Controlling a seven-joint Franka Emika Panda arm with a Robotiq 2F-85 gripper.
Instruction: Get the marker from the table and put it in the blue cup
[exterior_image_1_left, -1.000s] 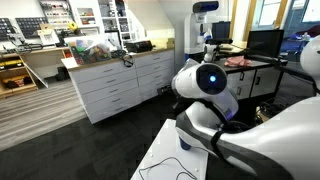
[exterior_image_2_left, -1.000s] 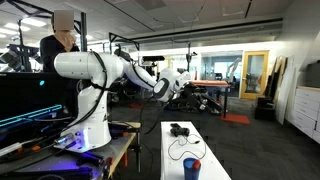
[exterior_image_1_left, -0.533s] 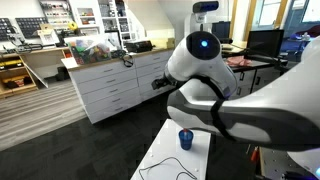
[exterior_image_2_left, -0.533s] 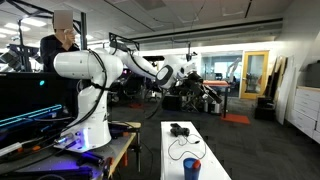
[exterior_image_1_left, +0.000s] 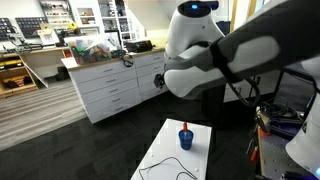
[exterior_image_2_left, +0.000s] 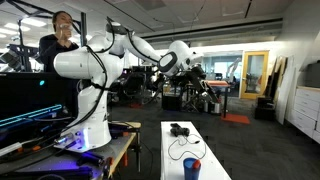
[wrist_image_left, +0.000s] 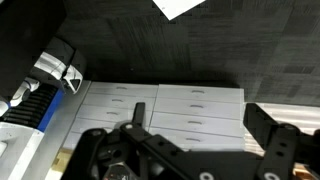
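The blue cup (exterior_image_1_left: 186, 140) stands on the far end of the long white table (exterior_image_1_left: 172, 160). The marker's red end (exterior_image_1_left: 184, 127) sticks up out of the cup. The cup also shows in an exterior view (exterior_image_2_left: 192, 170), with red at its top. My gripper (wrist_image_left: 197, 112) is open and empty, its two black fingers wide apart. It is raised high above and away from the table (exterior_image_2_left: 190, 70). It faces the drawer cabinet, and the cup does not show in the wrist view.
A grey-white drawer cabinet (exterior_image_1_left: 115, 85) with a cluttered top stands beyond the dark floor, and it fills part of the wrist view (wrist_image_left: 190, 105). A black cable (exterior_image_2_left: 180, 148) and a small black device (exterior_image_2_left: 178, 129) lie on the table. A person (exterior_image_2_left: 60, 40) stands behind the robot base.
My arm has swung up and away from the table. It no longer hides the cup in the exterior view. The cup and marker have not moved.
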